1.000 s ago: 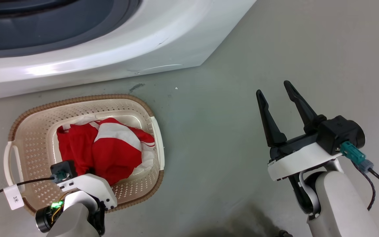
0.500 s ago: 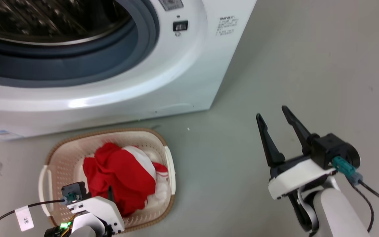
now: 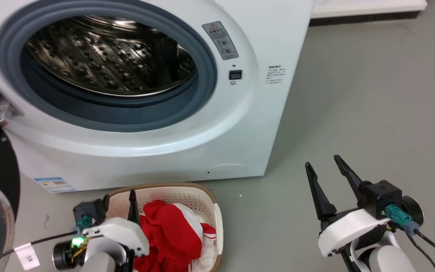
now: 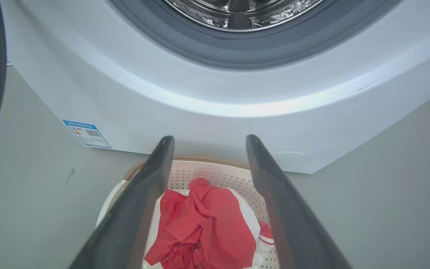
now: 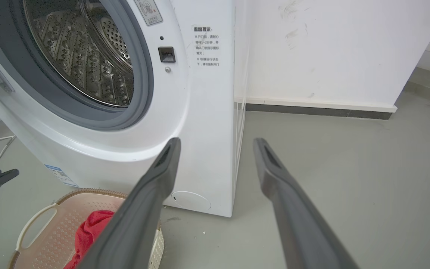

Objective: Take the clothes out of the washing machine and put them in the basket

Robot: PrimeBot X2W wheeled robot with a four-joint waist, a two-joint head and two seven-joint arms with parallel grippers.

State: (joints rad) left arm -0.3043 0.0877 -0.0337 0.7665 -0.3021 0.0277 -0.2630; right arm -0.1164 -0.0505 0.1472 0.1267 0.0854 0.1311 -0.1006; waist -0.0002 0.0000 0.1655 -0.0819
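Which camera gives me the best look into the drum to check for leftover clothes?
The head view: the drum faces it through the whole porthole, bare steel inside. The right wrist view sees it slanted, cropped at top. The left wrist view catches its bottom edge.

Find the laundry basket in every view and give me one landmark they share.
Head view: basket at the bottom edge, left of centre.
Left wrist view: basket at bottom centre, between the fingers of the left gripper.
Right wrist view: basket in the lower left corner.
Shared landmark: the blue sticker low on the washing machine front, near the basket.
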